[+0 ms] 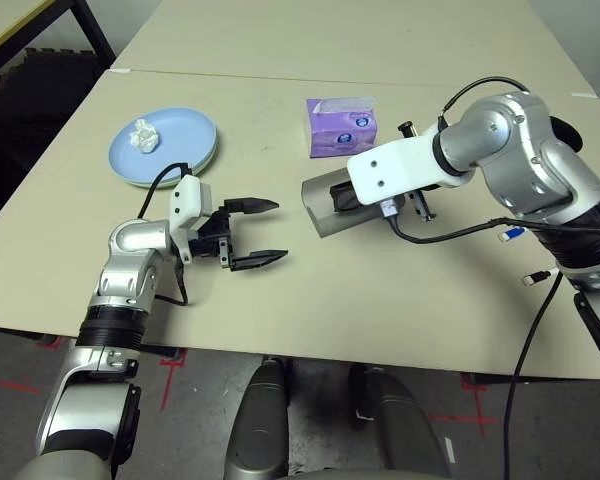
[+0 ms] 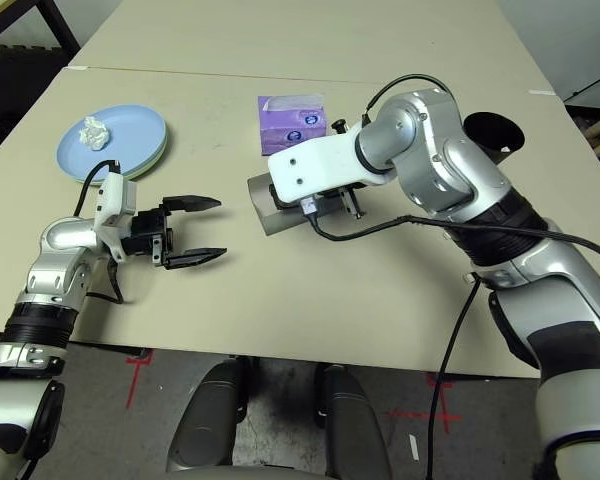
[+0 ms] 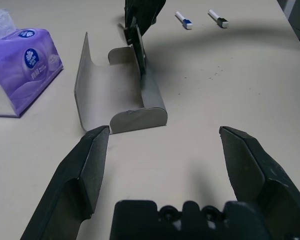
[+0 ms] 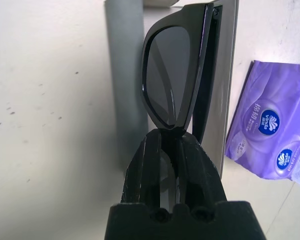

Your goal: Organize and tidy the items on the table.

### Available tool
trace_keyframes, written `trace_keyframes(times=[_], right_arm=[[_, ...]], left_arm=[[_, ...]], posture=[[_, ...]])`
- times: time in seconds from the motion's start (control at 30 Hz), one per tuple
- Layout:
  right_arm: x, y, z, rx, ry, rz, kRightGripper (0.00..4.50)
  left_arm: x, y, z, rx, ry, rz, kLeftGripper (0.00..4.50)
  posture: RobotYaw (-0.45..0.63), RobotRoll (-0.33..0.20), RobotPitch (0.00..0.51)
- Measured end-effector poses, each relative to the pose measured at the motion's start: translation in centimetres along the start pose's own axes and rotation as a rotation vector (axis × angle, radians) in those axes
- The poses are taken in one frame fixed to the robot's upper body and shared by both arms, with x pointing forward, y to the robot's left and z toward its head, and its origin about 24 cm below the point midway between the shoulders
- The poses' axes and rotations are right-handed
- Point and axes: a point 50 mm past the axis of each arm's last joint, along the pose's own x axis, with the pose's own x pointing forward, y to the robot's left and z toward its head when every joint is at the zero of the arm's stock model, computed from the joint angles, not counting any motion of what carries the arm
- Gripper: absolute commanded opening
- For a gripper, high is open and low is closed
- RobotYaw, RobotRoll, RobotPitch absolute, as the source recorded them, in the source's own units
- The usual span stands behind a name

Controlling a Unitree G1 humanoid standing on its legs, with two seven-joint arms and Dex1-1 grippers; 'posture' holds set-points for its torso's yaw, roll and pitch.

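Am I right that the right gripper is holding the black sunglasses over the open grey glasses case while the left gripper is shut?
Not quite: the left gripper is open, its fingers spread wide above the table, as the left wrist view shows. The rest holds: the right gripper is shut on the black sunglasses over the open grey glasses case.

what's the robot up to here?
It's tidying a table. The right gripper is shut on the black sunglasses, holding them over the open grey glasses case. The left gripper waits open beside the case. A tissue wad sits on the stacked plates; the purple tissue box and two pens lie on the table.
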Motion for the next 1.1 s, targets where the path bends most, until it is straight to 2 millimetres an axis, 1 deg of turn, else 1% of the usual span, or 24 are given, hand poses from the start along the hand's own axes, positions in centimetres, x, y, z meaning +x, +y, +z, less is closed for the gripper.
trace_keyframes(times=[0.1, 0.23, 0.33, 0.7, 0.87, 1.1], right_arm=[[0.5, -0.4, 0.0, -0.003, 0.0, -0.013, 0.32], [0.9, -1.0, 0.2, -0.02, 0.0, -0.031, 0.32], [1.2, -1.0, 0.2, -0.031, -0.002, -0.025, 0.32], [2.0, -0.8, -0.3, -0.061, 0.007, 0.004, 0.32], [2.2, -0.7, -0.2, -0.078, 0.01, 0.011, 0.32], [3.2, -0.3, 0.1, -0.093, -0.009, 0.04, 0.32]], left_arm=[[0.0, 0.0, 0.2, -0.001, -0.011, 0.004, 4.5], [0.2, 0.0, 1.0, 0.008, -0.047, 0.01, 4.5], [0.4, 0.0, 1.4, 0.009, -0.067, 0.015, 4.5], [0.4, -0.5, 1.3, -0.008, -0.071, 0.03, 4.5], [0.4, -0.6, 1.4, -0.007, -0.07, 0.033, 4.5], [0.3, -1.1, 1.0, -0.027, -0.062, 0.041, 4.5]], posture=[[0.26, 0.0, 0.209], [0.27, 0.0, 0.21], [0.27, 0.0, 0.21], [0.29, 0.0, 0.215], [0.31, 0.0, 0.22], [0.31, 0.0, 0.218]])
